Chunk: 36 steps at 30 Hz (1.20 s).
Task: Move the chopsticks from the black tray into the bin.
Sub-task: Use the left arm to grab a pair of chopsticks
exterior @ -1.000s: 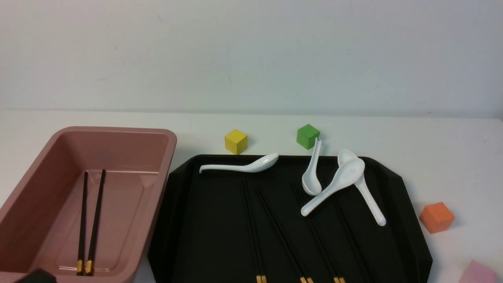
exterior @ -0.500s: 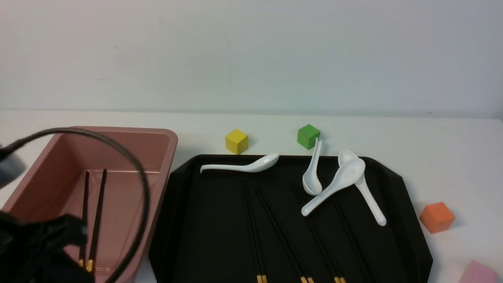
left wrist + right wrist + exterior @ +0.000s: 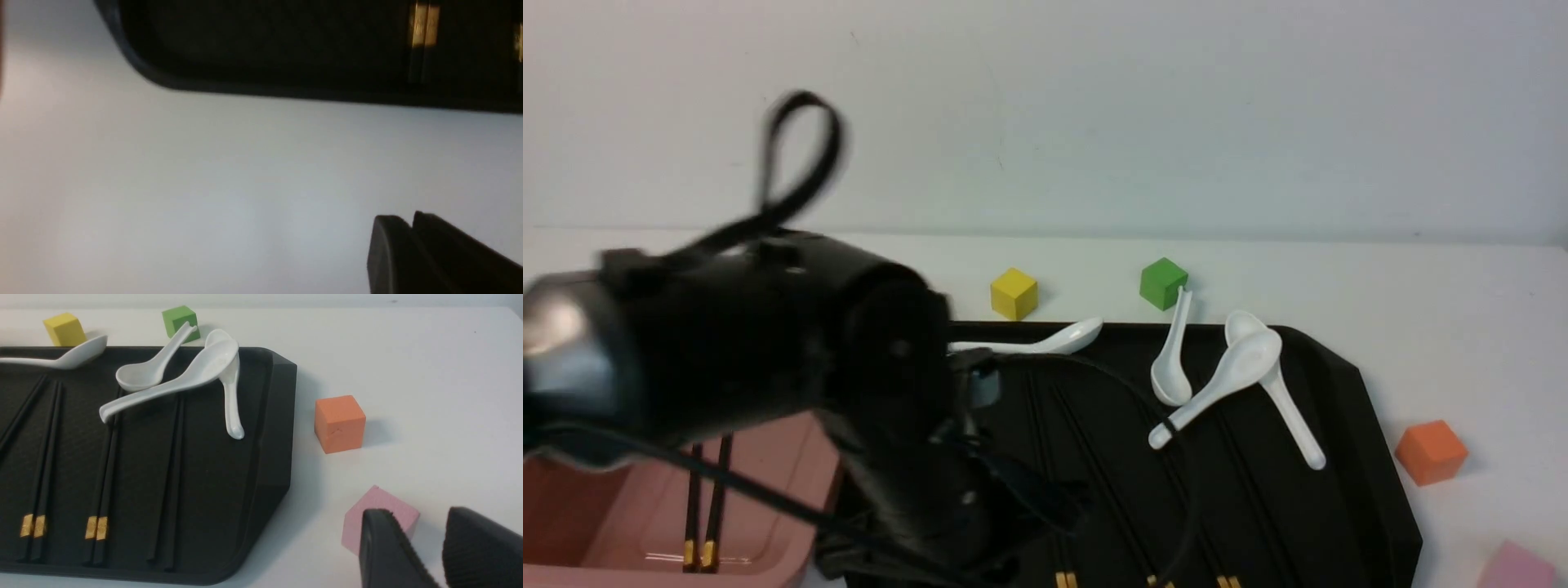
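1. Where the left arm (image 3: 768, 343) crosses the front view, its blurred black housing and looped cable hide most of the deep dusty-pink plastic bin (image 3: 776, 498) and the near-left part of the large flat black tray (image 3: 1372, 457).
2. State of the left gripper (image 3: 410, 220): its wrist view shows two dark fingertips close side by side above the bare white table (image 3: 204, 183), just outside the tray's rim. They are slightly apart and starting to open. Nothing is seen between them.
3. State of the right gripper (image 3: 421, 522): its ribbed fingers stand apart with nothing between them. It sits over the table, off the tray's right side, with a pink cube (image 3: 380, 510) just beyond its fingertips.
4. Two long thin black chopsticks (image 3: 704, 498) with gold bands lie side by side on the bin's floor.
5. More chopsticks of the same kind (image 3: 104, 457) lie in pairs lengthwise on the tray, gold bands toward the robot.
6. Four white ceramic soup spoons (image 3: 1225, 376) occupy the tray's far part. Two of them cross each other.
7. A yellow cube (image 3: 1014, 293) and a green cube (image 3: 1162, 282) stand on the table beyond the tray. An orange cube (image 3: 1430, 451) stands to its right.
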Tool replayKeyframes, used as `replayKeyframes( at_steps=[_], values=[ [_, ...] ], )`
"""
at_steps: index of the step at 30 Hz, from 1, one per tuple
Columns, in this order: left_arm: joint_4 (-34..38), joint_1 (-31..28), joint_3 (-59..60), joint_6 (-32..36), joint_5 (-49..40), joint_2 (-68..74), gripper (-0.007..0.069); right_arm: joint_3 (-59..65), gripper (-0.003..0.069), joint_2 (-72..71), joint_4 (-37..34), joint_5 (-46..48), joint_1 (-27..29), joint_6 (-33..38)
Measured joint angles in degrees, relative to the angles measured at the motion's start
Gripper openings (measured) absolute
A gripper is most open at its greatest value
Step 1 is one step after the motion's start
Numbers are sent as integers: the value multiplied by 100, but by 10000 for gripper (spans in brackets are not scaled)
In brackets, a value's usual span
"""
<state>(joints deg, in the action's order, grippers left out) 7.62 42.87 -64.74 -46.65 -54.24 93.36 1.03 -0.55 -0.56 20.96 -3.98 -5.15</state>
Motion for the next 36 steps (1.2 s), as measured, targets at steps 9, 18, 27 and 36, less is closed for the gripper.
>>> replayKeyframes(
  at_steps=[9, 18, 27, 36],
  values=[
    [-574, 214, -1169, -818, 103, 1381, 307, 0, 240, 0, 0, 0, 0, 0],
    [-633, 214, -1262, -912, 742, 1918, 321, 0, 240, 0, 0, 0, 0, 0],
    [-762, 214, -1283, -1334, 877, 2227, 321, 0, 240, 0, 0, 0, 0, 0],
    [-903, 214, -1353, -1289, 649, 2318, 187, 0, 240, 0, 0, 0, 0, 0]
  ],
)
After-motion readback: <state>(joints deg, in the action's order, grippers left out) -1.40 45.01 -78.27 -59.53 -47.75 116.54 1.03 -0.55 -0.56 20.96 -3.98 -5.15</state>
